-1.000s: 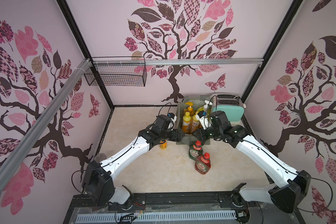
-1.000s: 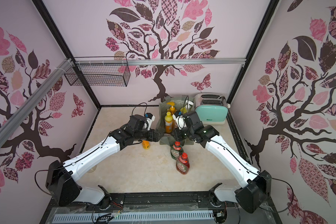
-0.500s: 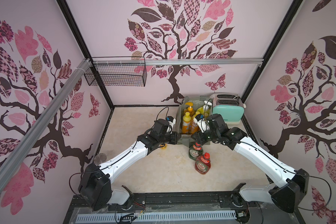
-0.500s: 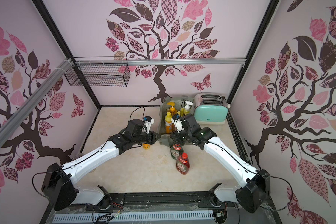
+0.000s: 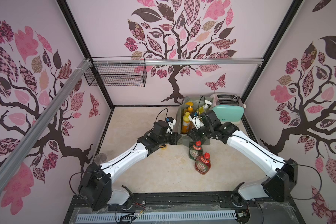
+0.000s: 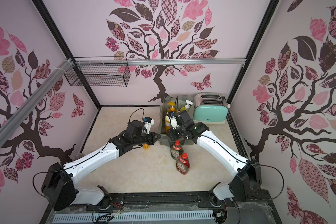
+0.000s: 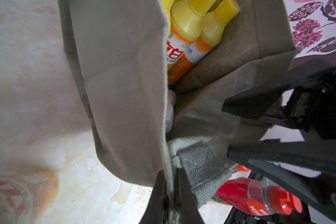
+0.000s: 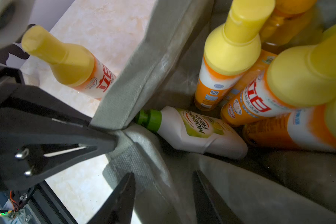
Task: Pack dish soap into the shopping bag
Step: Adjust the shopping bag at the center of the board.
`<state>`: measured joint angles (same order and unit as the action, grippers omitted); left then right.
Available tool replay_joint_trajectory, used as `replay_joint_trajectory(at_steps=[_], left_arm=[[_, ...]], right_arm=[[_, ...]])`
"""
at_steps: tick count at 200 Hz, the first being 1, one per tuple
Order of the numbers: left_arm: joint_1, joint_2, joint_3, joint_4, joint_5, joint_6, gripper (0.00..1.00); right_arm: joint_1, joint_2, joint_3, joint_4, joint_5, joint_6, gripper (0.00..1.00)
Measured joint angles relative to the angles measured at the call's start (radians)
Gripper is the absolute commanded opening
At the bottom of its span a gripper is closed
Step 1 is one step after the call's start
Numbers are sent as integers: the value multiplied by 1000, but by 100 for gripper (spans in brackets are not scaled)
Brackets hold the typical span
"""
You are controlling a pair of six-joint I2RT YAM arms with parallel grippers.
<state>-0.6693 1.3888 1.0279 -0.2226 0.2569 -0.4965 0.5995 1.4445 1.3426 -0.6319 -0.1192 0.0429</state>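
Observation:
The grey-green shopping bag (image 5: 179, 118) (image 6: 162, 120) stands at the back beside the toaster. My left gripper (image 7: 170, 172) (image 5: 177, 138) is shut on the rim at its near left corner, by a strap's stitched end. My right gripper (image 8: 163, 172) (image 5: 191, 135) is open, with one finger on each side of the front wall. Inside are several yellow-capped orange bottles (image 8: 229, 58) (image 7: 186, 38), two pump bottles (image 5: 189, 106) and a white green-capped bottle (image 8: 192, 131) lying flat. On the table stand a small orange bottle (image 8: 72, 64) (image 6: 146, 146), a green Fairy (image 5: 196, 152) and a red Fairy (image 5: 202, 164) (image 7: 250, 195).
A mint toaster (image 5: 228, 110) stands right of the bag against the back wall. A black wire basket (image 5: 116, 74) hangs on the rail at the upper left. A clear glass (image 5: 100, 157) sits by the left wall. Both forearms meet in front of the bag.
My left gripper has closed onto the bag's rim. Both grippers have stayed near the bag's front edge, and the right jaws have spread a little wider.

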Motion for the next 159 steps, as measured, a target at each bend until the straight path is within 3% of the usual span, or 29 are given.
replay_joint_trajectory(at_steps=[18,70,105,131,159], left_arm=[[-1,-3,-3,-3,-5,0,0],[-4,-17,-4,-11,-10,7,0],[-5,-17,-4,-33,-10,22,0],[-5,-18,23,-66,-29,27,51],[-7,-43,121,-164,-87,27,76]], right_arm=[[1,32,23,-5,2,-6,53],[0,160,96,-43,54,-32,72],[1,187,112,-59,56,-36,72],[0,176,142,-79,60,-19,78],[-1,63,163,-51,37,22,88]])
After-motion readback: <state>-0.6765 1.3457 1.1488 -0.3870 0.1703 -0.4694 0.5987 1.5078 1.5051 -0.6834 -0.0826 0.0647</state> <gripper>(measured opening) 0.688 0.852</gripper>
